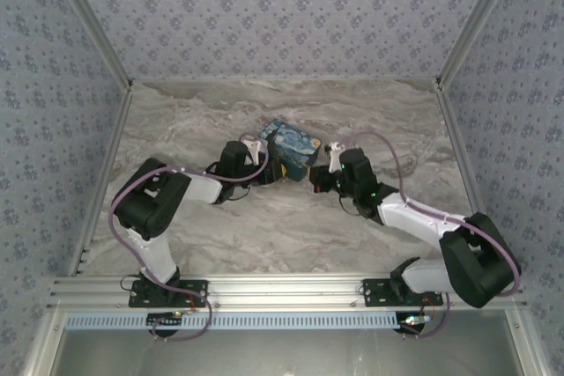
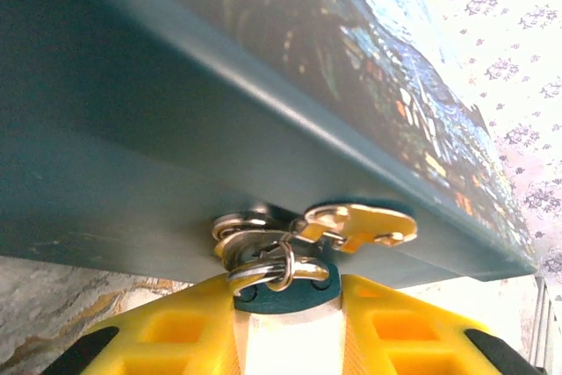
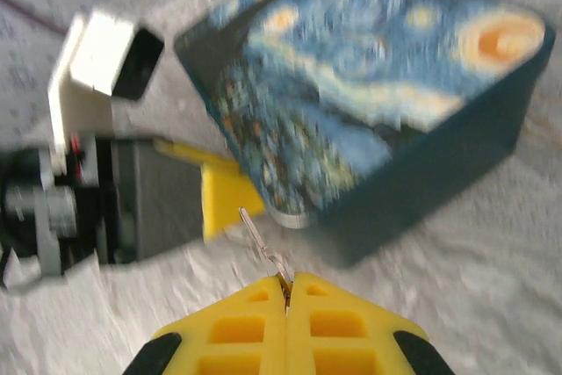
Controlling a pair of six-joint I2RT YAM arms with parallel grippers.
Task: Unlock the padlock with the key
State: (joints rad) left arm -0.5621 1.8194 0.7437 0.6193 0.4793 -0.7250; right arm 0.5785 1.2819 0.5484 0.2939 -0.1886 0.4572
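Box (image 2: 176, 129): sides teal, matt, smooth; lid a glossy print. Hasp (image 2: 364, 224): brass-coloured metal, shiny. Padlock (image 2: 272, 274): shackle polished silver metal, body blue, possibly painted. Left pincer (image 2: 286, 305) fingers (image 2: 167, 335): yellow plastic, matt. Key (image 3: 262, 241): thin bare metal. Counter (image 1: 264, 235): smooth, marble-veined.

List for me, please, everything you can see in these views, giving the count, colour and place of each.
box: one, blue and yellow starry-night print with teal sides, mid-table toward the far side.
clasp: one, brass-coloured, on the box's teal side.
padlock: one, blue body with silver shackle, hanging at the clasp.
key: one, thin silvery metal, pointing toward the box.
table: one, grey-beige marble pattern, under everything.
walls: three, pale floral paper, around the table.
left gripper: one, yellow fingers, opening around the padlock.
right gripper: one, yellow fingers, shut on the key.
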